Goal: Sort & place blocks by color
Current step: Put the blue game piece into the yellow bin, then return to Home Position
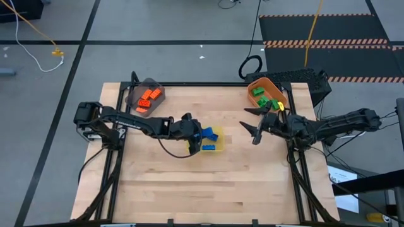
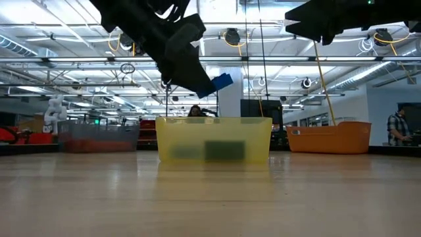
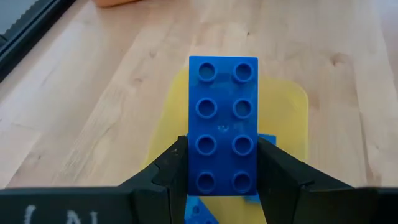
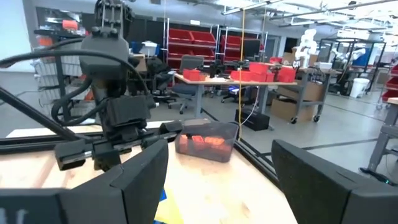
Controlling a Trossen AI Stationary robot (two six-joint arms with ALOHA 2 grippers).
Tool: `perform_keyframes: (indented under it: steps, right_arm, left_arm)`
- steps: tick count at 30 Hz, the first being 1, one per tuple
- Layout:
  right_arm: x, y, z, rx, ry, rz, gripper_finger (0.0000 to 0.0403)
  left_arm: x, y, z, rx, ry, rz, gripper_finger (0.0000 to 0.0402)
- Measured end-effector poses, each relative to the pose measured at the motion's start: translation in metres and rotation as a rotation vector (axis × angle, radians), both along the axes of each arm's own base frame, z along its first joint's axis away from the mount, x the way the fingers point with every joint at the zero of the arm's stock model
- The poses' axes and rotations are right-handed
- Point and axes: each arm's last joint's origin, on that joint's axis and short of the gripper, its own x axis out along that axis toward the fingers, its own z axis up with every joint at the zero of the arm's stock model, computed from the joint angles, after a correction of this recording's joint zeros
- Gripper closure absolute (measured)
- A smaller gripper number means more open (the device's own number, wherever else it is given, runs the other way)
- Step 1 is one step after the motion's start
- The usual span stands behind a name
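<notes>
My left gripper (image 3: pixel 222 155) is shut on a blue studded block (image 3: pixel 222 112) and hovers over the yellow bin (image 1: pixel 218 134), which sits mid-table. The low view shows that block (image 2: pixel 222 81) in the air above the bin's rim (image 2: pixel 214 119). More blue blocks (image 1: pixel 209 147) lie inside the bin. Orange blocks (image 1: pixel 149 97) fill the grey bin (image 1: pixel 136 92) at the far left. Green blocks (image 1: pixel 261 96) lie in the orange bin (image 1: pixel 278 88) at the far right. My right gripper (image 1: pixel 251 125) is open and holds nothing, right of the yellow bin. My left gripper pinches the blue block between its two fingers (image 3: pixel 174 168), one on each long side, near one end (image 3: pixel 222 180). The fingers come slanting down from the table's left. The block is lifted clear and tilted, with its free end (image 3: pixel 222 68) jutting out past the fingertips over the yellow bin.
Bare wooden table spreads across the near half (image 1: pixel 208 195). The right wrist view looks across at the left arm (image 4: pixel 112 106) and the grey bin (image 4: pixel 205 142). People and shelving stand in the room beyond the far edge.
</notes>
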Motion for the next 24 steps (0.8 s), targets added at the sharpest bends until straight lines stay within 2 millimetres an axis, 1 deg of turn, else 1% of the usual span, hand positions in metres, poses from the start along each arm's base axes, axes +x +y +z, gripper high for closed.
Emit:
perform_keyframes:
  steps: [2,4,11,15,20,24]
  right_arm:
    - [0.0024,0.0002,-0.0011,0.003,0.001,-0.001,0.0124]
    - [0.0044,0.0005,-0.0024,-0.003,0.007,-0.001,0.0124]
    - [0.0086,-0.0036,-0.0046,-0.006,0.014,-0.026,0.0124]
    - [0.0099,-0.0054,-0.0062,-0.007,0.025,-0.036,0.0124]
    - [0.0105,-0.0071,-0.0068,-0.008,0.028,-0.044,0.0124]
    - [0.0105,-0.0077,-0.0071,-0.008,0.032,-0.047,0.0124]
  left_arm:
    - [-0.0003,-0.0010,-0.0009,0.000,0.008,-0.004,0.0258]
    - [0.0001,-0.0018,-0.0005,0.000,0.002,-0.005,0.0245]
    - [-0.0001,-0.0017,-0.0008,-0.005,0.005,-0.003,0.0136]
    - [0.0002,-0.0018,-0.0004,-0.007,-0.001,-0.002,0.0100]
    - [0.0009,-0.0019,0.0005,-0.008,-0.013,-0.002,0.0088]
    - [0.0043,-0.0019,0.0051,-0.007,-0.072,-0.001,0.0099]
